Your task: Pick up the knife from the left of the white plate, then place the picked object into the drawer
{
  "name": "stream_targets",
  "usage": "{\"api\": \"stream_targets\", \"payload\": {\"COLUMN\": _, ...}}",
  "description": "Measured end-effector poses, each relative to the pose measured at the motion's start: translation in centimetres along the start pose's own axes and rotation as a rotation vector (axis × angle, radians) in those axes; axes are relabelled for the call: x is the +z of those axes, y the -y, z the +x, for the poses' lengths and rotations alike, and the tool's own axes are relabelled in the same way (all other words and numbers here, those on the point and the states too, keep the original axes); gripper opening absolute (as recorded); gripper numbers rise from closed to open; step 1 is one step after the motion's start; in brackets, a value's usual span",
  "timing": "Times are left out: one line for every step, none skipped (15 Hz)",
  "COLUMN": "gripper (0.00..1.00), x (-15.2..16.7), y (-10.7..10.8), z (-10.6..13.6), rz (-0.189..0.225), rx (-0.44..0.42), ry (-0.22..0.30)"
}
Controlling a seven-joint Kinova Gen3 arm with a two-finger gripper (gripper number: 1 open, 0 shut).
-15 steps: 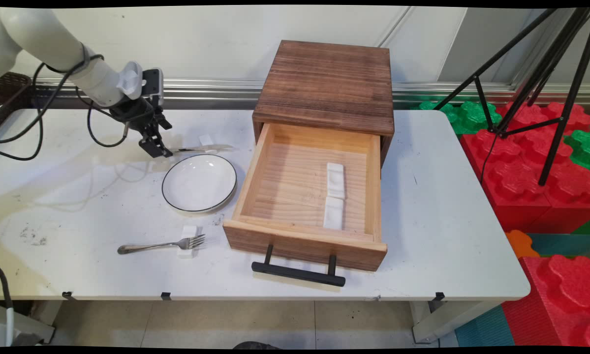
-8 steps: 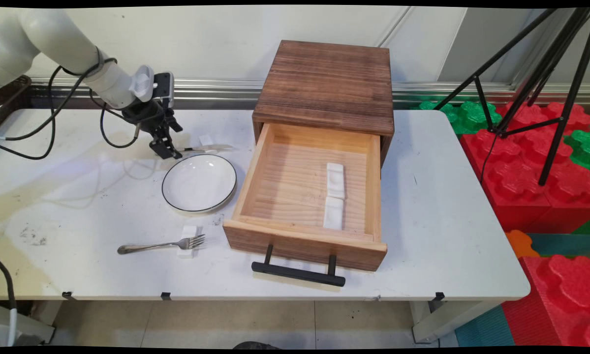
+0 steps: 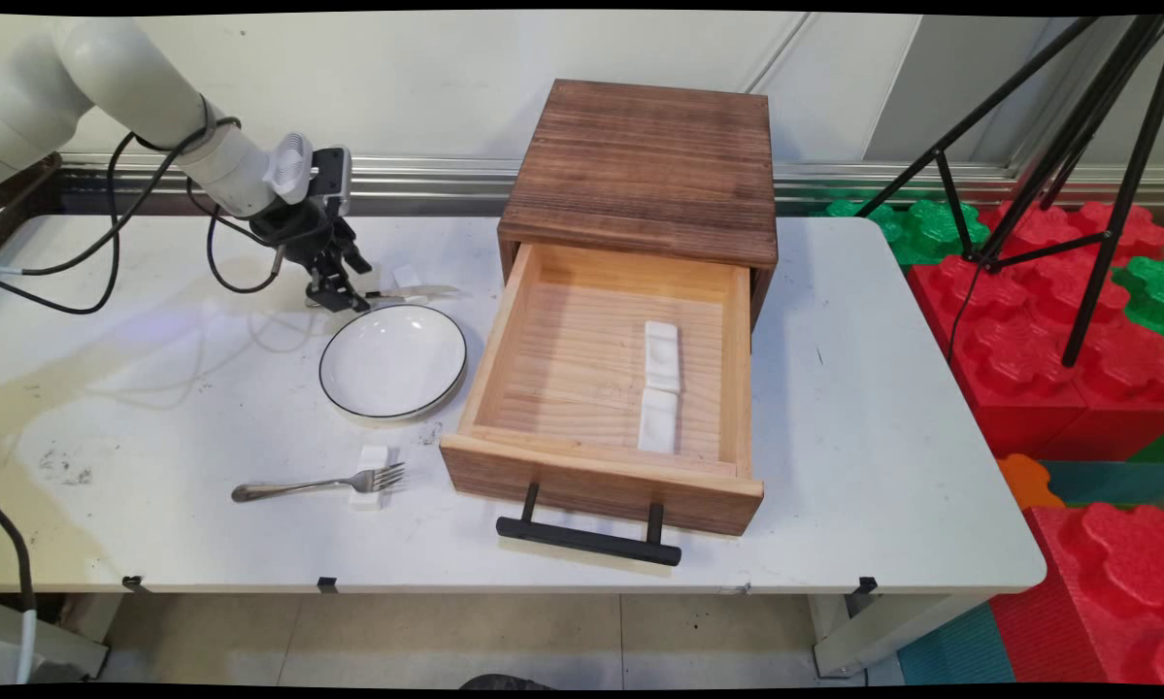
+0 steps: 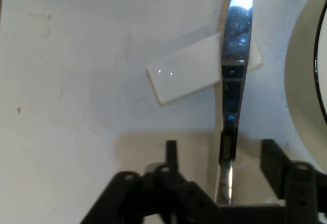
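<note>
Hand view: black end effector (image 4: pixel 219 155) spread wide, straddling shiny steel knife (image 4: pixel 234 75) propped on small white rest (image 4: pixel 189 75), right of centre in frame on tabletop (image 3: pixel 882 408). Knife looks stiff, thin, slippery; handle offers best hold.

White surface (image 3: pixel 882 408), scuffed and stained toward its left side. Pale panelled wall (image 3: pixel 426 87) behind, with a metal rail (image 3: pixel 426 180) along its base. Red and green foam blocks (image 3: pixel 1057 349) stacked at right. Black tripod (image 3: pixel 1077 146) stands among them. Tiled floor (image 3: pixel 446 641) below.
</note>
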Motion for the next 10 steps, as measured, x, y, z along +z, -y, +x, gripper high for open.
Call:
{"api": "stream_targets", "payload": {"gripper": 0.00, "x": 0.12, "y": 0.02, "z": 0.02, "rz": -0.002, "rx": 0.003, "ry": 0.000}}
{"api": "stream_targets", "payload": {"gripper": 0.00, "x": 0.20, "y": 0.03, "z": 0.00, "rz": -0.005, "rx": 0.004, "ry": 0.000}}
{"api": "stream_targets", "payload": {"gripper": 0.00, "x": 0.27, "y": 0.03, "z": -0.01, "rz": -0.007, "rx": 0.006, "ry": 0.000}}
{"api": "stream_targets", "payload": {"gripper": 0.00, "x": 0.34, "y": 0.01, "z": -0.03, "rz": -0.010, "rx": 0.007, "ry": 0.000}}
{"api": "stream_targets", "payload": {"gripper": 0.00, "x": 0.43, "y": -0.02, "z": -0.05, "rz": -0.013, "rx": 0.010, "ry": 0.001}}
{"api": "stream_targets", "payload": {"gripper": 0.00, "x": 0.49, "y": -0.04, "z": -0.09, "rz": -0.016, "rx": 0.011, "ry": 0.002}}
{"api": "stream_targets", "payload": {"gripper": 0.00, "x": 0.54, "y": -0.05, "z": -0.12, "rz": -0.019, "rx": 0.013, "ry": 0.002}}
{"api": "stream_targets", "payload": {"gripper": 0.00, "x": 0.57, "y": -0.06, "z": -0.16, "rz": -0.020, "rx": 0.014, "ry": 0.002}}
{"api": "stream_targets", "payload": {"gripper": 0.00, "x": 0.58, "y": -0.04, "z": -0.17, "rz": -0.022, "rx": 0.015, "ry": 0.002}}
{"api": "stream_targets", "payload": {"gripper": 0.00, "x": 0.57, "y": -0.01, "z": -0.16, "rz": -0.022, "rx": 0.016, "ry": 0.001}}
